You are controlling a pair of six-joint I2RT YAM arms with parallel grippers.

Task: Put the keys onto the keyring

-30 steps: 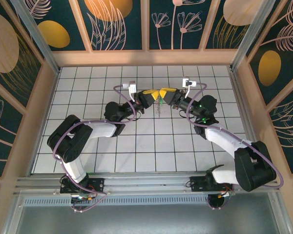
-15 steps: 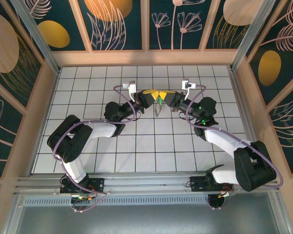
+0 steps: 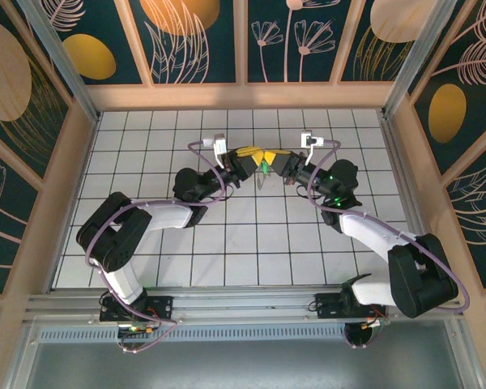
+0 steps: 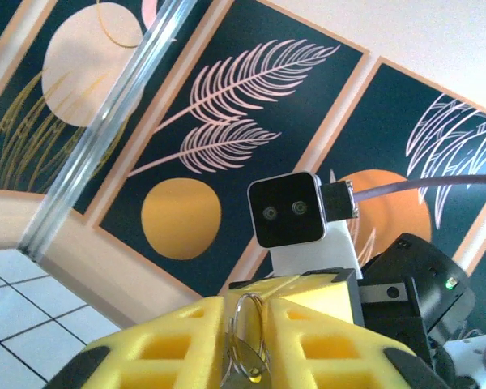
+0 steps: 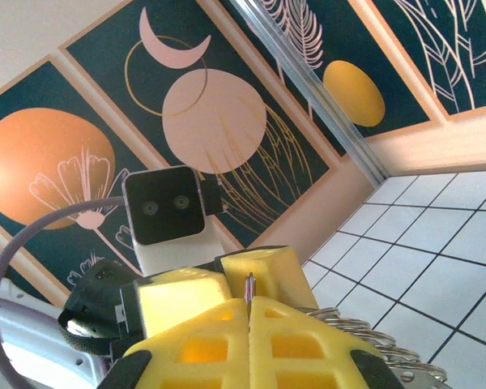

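Two arms meet mid-air. Right gripper (image 5: 249,305) pads are pressed together on a thin metal edge, likely the key (image 3: 264,167); keyring (image 5: 356,326) coil sits just beside. Left gripper (image 4: 246,336) brackets a wire loop (image 4: 248,297), hold unclear. Advise a steady ring and slow feed.

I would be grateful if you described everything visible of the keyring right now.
The keyring is a thin, shiny grey metal loop of overlapping wires. It stands upright in the narrow gap between the left gripper's yellow fingers, raised off the tiled table. From the right wrist, its ribbed, coil-like edge shows beside the right gripper's shut fingers.
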